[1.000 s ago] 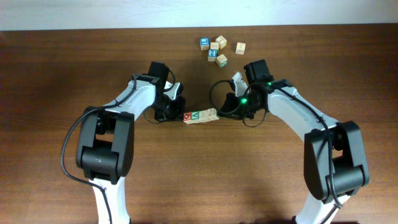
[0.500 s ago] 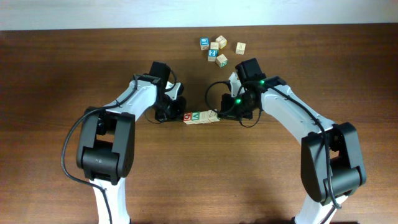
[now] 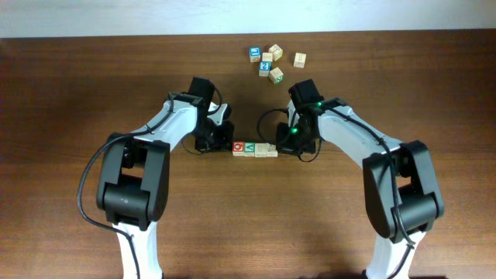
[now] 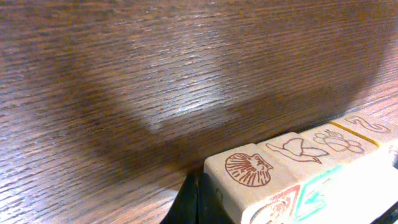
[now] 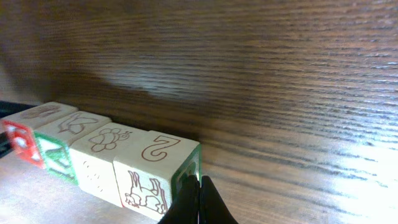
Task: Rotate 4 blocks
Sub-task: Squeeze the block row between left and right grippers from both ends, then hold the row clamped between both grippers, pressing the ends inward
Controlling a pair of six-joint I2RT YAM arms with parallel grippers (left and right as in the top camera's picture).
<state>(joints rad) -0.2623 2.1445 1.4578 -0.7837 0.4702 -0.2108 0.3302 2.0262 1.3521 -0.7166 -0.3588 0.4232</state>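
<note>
The 4 blocks [image 3: 254, 149] lie side by side in one straight row at mid-table, red ring face at the left end, a green letter beside it. My left gripper [image 3: 229, 146] is shut, its tip against the row's left end. The right gripper [image 3: 280, 147] is shut too and presses the right end. In the left wrist view the shell-printed end block [image 4: 249, 171] sits right beside my shut gripper [image 4: 198, 202]. In the right wrist view the end block marked 2 [image 5: 158, 168] touches my shut gripper [image 5: 199, 200].
Several loose cubes [image 3: 271, 62], some blue-faced, lie scattered at the back of the brown wooden table [image 3: 77, 93], behind the right arm. A black cable [image 3: 267, 120] loops beside the right wrist.
The right gripper turned and came down a little at the row's right end. The row shifted slightly right and turned from tilted to level. The left gripper stayed nearly still.
</note>
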